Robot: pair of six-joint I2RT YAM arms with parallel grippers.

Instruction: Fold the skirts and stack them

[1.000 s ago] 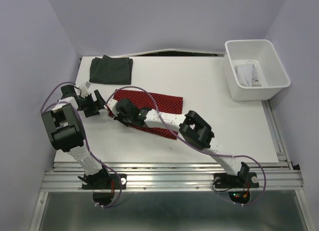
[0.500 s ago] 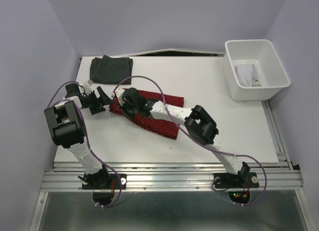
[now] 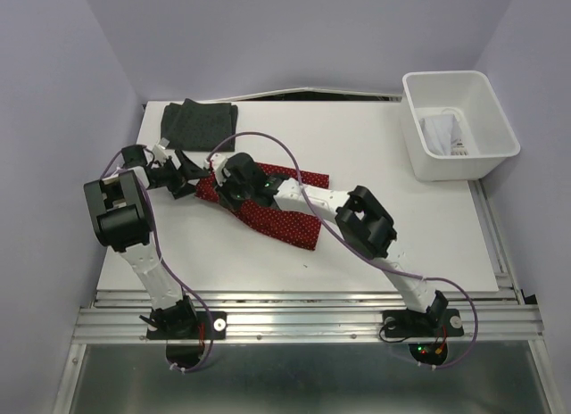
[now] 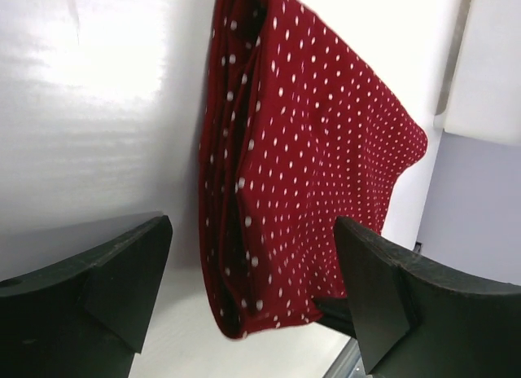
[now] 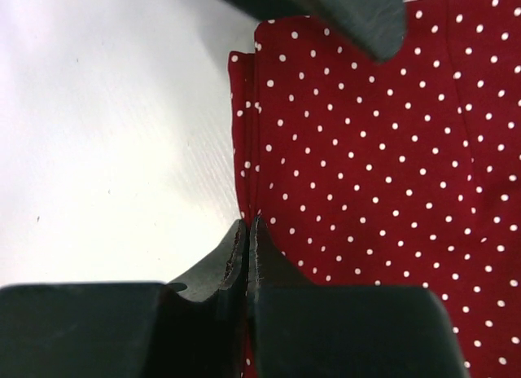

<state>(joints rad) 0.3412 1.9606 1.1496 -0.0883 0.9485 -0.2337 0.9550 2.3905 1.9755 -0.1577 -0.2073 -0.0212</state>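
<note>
The red skirt (image 3: 284,214) with tiny white dots lies folded across the middle of the table. My right gripper (image 3: 225,186) is shut on its left end, and the cloth edge (image 5: 269,150) runs into the closed tips (image 5: 248,225). My left gripper (image 3: 184,177) is open just left of that end. In the left wrist view the folded red edge (image 4: 285,134) hangs between its wide-apart fingers (image 4: 252,231). The dark charcoal skirt (image 3: 198,124) lies folded at the back left. The white skirt (image 3: 441,133) sits inside the bin.
A white plastic bin (image 3: 502,128) stands at the back right corner of the table. Both arms cross the left half of the table (image 3: 375,155), with cables looping above them. The table's left edge lies close to my left gripper.
My right gripper has lifted the red skirt's left end a little. My left gripper has moved right and back, up to that end.
</note>
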